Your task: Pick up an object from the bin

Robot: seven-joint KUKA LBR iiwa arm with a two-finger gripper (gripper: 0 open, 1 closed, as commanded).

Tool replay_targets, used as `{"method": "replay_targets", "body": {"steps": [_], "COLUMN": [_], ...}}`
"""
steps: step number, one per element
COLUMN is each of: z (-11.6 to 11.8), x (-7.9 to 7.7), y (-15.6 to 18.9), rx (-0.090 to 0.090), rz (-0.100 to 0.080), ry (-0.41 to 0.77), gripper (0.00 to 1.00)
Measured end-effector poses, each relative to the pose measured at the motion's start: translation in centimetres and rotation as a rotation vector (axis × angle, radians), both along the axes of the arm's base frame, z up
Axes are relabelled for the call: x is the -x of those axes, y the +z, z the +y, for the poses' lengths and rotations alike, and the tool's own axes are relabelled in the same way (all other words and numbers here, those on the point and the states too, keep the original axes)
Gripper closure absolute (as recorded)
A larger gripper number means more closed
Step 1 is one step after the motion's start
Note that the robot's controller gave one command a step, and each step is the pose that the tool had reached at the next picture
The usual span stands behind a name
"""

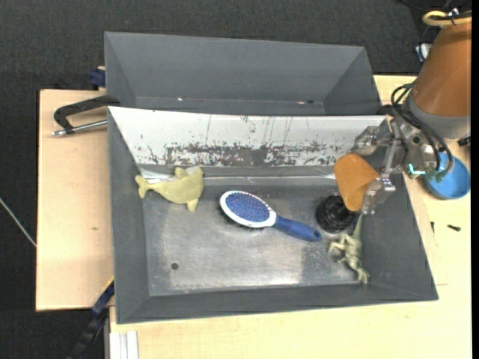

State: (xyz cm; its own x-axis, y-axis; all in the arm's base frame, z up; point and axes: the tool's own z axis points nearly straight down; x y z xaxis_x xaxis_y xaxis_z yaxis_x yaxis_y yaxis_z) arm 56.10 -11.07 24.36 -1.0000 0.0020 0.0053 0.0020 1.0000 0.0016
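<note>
The gripper hangs over the right end of the grey metal bin, close to the right wall. Its bare metal linkage comes down from the arm's smooth orange cover. Whether the jaws are apart or together cannot be told from this angle. A rounded tan-orange lump with a matt surface sits against the gripper's left side. It is not clear whether it belongs to the robot or is a loose thing.

Two things lie nearest to the gripper. Just below and to its left, on the bin floor, rests a small black round object, dark and slightly glossy, its exact kind unclear. Nearer the front right corner lies an olive-green toy figure, thin and spiky in outline, looking like moulded plastic.

Towards the middle of the floor lies a hairbrush with a white oval rim, a blue bristle pad and a short blue handle that points toward the black object. Well apart, at the back left, a pale yellow soft toy shaped like a fish or whale lies against the rear wall.

The bin's floor is dull and scuffed, and its rear wall is bright and streaked with dark scratches. No label or writing can be read on anything.
</note>
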Motion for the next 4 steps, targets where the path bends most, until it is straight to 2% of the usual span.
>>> {"method": "replay_targets", "body": {"steps": [1,2,3,4], "z": [4.1,4.2,2.2,-0.8], "x": [1.1,1.2,1.0,-0.9], "y": [-14.3,-14.7,-16.4,3.0], "rx": [0.003,0.002,0.006,0.007], "rz": [-0.016,-0.009,-0.037,-0.022], "ry": [-0.203,-0.202,0.22,0.383], "gripper": [0.0,1.0,1.0,1.0]}}
